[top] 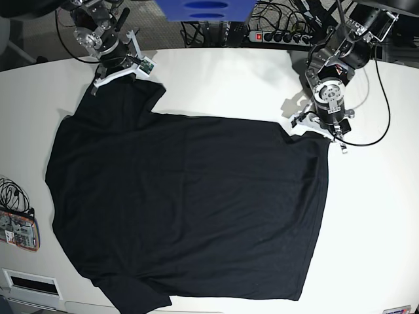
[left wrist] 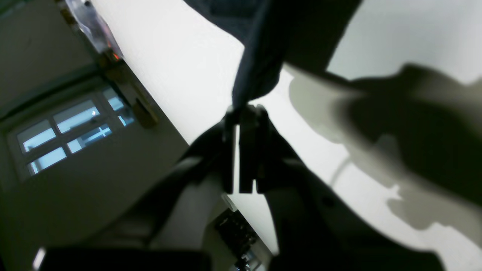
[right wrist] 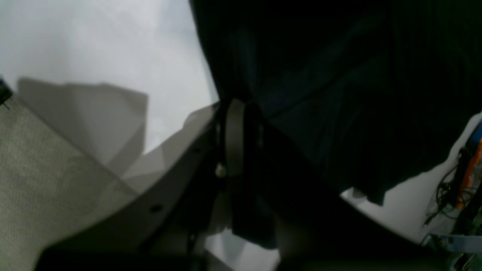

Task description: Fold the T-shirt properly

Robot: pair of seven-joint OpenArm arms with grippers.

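Right gripper (top: 112, 77) at the table's (top: 222, 78) far-left corner, jaws clamped on the T-shirt (top: 190, 209) edge. T-shirt spread flat across the table's middle, black, mostly smooth. Left gripper (top: 319, 128) at the shirt's far-right corner, pinched shut on a bunch of cloth. No containers visible.

A white tabletop (top: 216, 78) fills the room's middle; a paned window (left wrist: 71, 131) glows in a dim wall.

robotics lab, white table (top: 216, 78), power strip (top: 278, 36)
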